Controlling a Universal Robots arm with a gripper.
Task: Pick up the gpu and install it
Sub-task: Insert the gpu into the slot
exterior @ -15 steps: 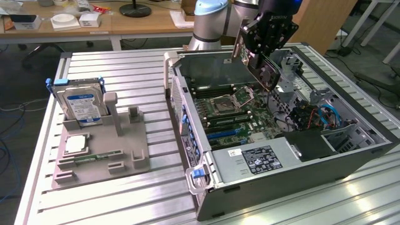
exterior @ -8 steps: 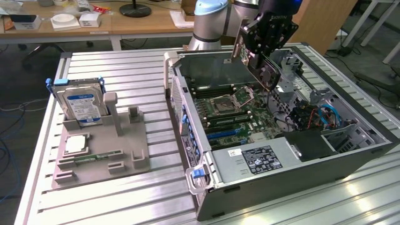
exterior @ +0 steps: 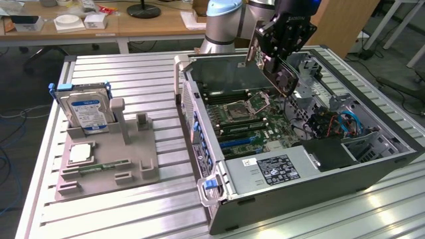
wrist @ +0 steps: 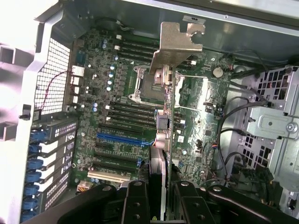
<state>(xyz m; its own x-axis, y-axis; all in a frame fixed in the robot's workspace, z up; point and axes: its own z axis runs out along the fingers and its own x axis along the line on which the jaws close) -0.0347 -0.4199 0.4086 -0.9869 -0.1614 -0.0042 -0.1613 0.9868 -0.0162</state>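
Note:
My gripper (exterior: 277, 59) is shut on the gpu (exterior: 282, 75), a thin dark card with a black cooler. It hangs tilted in the air above the open computer case (exterior: 371, 167), over the motherboard (exterior: 256, 122). In the wrist view the gpu (wrist: 166, 126) appears edge-on between my black fingers (wrist: 136, 201), gripper (wrist: 161, 198), with its silver end bracket (wrist: 180, 44) at the far end. The card hovers over the CPU socket area, apart from the board. A blue expansion slot (wrist: 120, 138) lies beside it on the motherboard (wrist: 107, 93).
In the exterior view's left, a grey fixture (exterior: 136, 172) on the metal table holds a hard drive (exterior: 86, 112) with a blue-white label, a green memory stick (exterior: 103, 168) and a square chip (exterior: 79, 153). Cables (exterior: 342, 122) and a drive cage (wrist: 275, 121) crowd the case's other side.

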